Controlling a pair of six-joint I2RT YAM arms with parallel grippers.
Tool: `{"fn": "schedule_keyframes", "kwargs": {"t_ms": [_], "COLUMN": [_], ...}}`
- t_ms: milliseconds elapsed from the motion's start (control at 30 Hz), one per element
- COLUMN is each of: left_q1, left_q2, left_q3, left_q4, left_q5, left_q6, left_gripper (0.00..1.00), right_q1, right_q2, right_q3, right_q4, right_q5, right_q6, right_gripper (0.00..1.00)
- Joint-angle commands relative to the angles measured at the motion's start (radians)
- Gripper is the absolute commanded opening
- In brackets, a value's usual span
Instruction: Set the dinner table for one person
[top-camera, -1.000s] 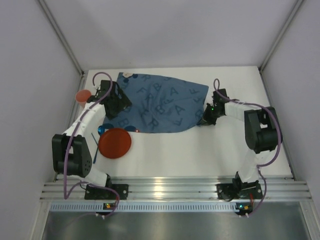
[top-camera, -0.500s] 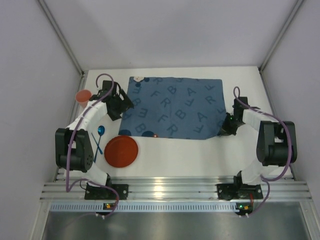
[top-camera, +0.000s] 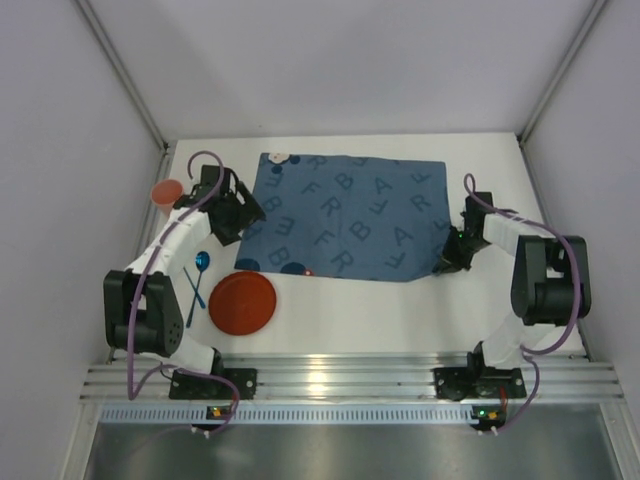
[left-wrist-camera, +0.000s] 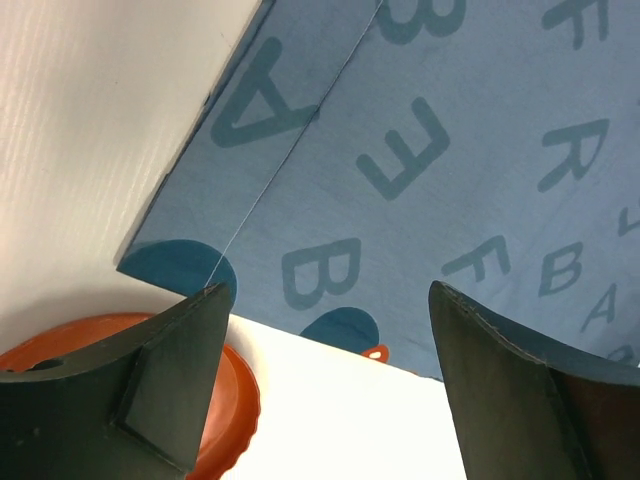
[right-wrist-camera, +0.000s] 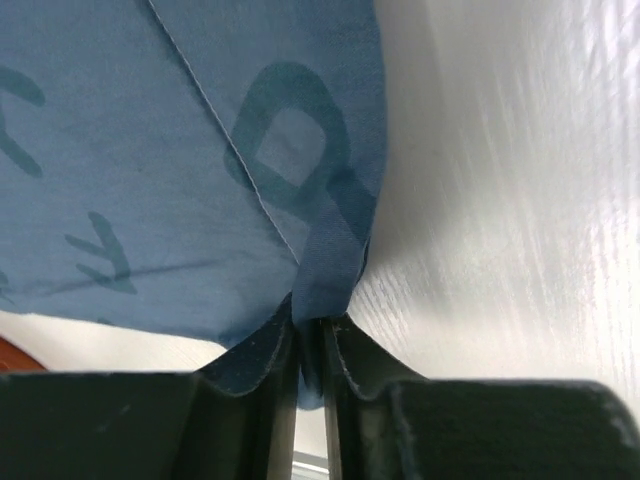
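Looking from above, we see the white table (top-camera: 400, 310) spreading under both arms, with the blue mat (top-camera: 345, 215) lying flat on its far half. The right gripper (right-wrist-camera: 310, 335) is closed tight on the near right corner of the blue mat and pinches the cloth. The left gripper (left-wrist-camera: 330, 295) stands wide open above the left edge of the mat and holds nothing. A red plate (top-camera: 243, 302) lies just beside the near left corner.

L hand (left-wrist-camera: 328, 300) spread wide; R hand (right-wrist-camera: 312, 335) pinched tight.
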Motion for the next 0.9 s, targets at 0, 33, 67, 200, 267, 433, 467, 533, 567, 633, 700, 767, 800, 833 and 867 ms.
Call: {"fn": "schedule_keyframes", "kwargs": {"t_ms": [0, 33, 67, 200, 267, 433, 467, 533, 567, 633, 700, 767, 800, 833, 867], "left_q1": [-0.003, -0.003, -0.003, -0.003, -0.003, -0.003, -0.003, -0.003, -0.003, -0.003, -0.001, -0.001, -0.001, -0.001, -0.001], "left_q2": [-0.086, -0.105, -0.138, -0.22, -0.256, -0.347, -0.378, -0.419, -0.431, -0.464, -0.484, -0.528, -0.543, -0.577, -0.592], "left_q3": [-0.01, -0.019, -0.024, -0.044, -0.052, -0.117, -0.133, -0.174, -0.188, -0.228, -0.259, -0.289, -0.302, -0.309, -0.326], "left_q4": [-0.034, -0.039, -0.05, -0.108, -0.139, -0.188, -0.188, -0.194, -0.198, -0.209, -0.234, -0.249, -0.252, -0.257, -0.269], "left_q5": [-0.021, -0.023, -0.023, -0.09, -0.111, -0.153, -0.156, -0.161, -0.161, -0.167, -0.17, -0.176, -0.179, -0.181, -0.19], "left_q6": [-0.005, -0.009, -0.006, 0.018, 0.027, 0.03, 0.027, 0.014, 0.007, -0.012, -0.025, -0.029, -0.034, -0.036, -0.04], "left_gripper": [0.86, 0.86, 0.86, 0.86, 0.86, 0.86, 0.86, 0.86, 0.86, 0.86, 0.86, 0.86, 0.86, 0.86, 0.86], "right_q1": [0.008, 0.008, 0.008, 0.008, 0.008, 0.19, 0.247, 0.42, 0.471, 0.601, 0.705, 0.764, 0.817, 0.84, 0.862], "right_q2": [0.036, 0.032, 0.027, -0.014, -0.039, -0.267, -0.299, -0.295, -0.283, -0.229, -0.144, -0.037, -0.001, 0.036, 0.103], "right_q3": [0.077, 0.081, 0.086, 0.101, 0.115, 0.167, 0.193, 0.216, 0.229, 0.236, 0.273, 0.351, 0.38, 0.408, 0.461], "right_q4": [-0.023, -0.023, -0.02, -0.023, -0.067, -0.097, -0.082, -0.049, -0.001, 0.053, 0.106, 0.118, 0.118, 0.117, 0.117], "right_q5": [0.081, 0.083, 0.08, 0.051, 0.058, 0.041, 0.026, -0.017, -0.058, -0.086, -0.097, -0.111, -0.115, -0.121, -0.132], "right_q6": [-0.017, -0.023, -0.031, -0.063, -0.05, 0.045, 0.062, 0.113, 0.133, 0.188, 0.219, 0.22, 0.22, 0.22, 0.223], "right_gripper": [0.15, 0.21, 0.33, 0.67, 0.73, 0.84, 0.88, 0.89, 0.89, 0.89, 0.89, 0.89, 0.89, 0.88, 0.88]}}
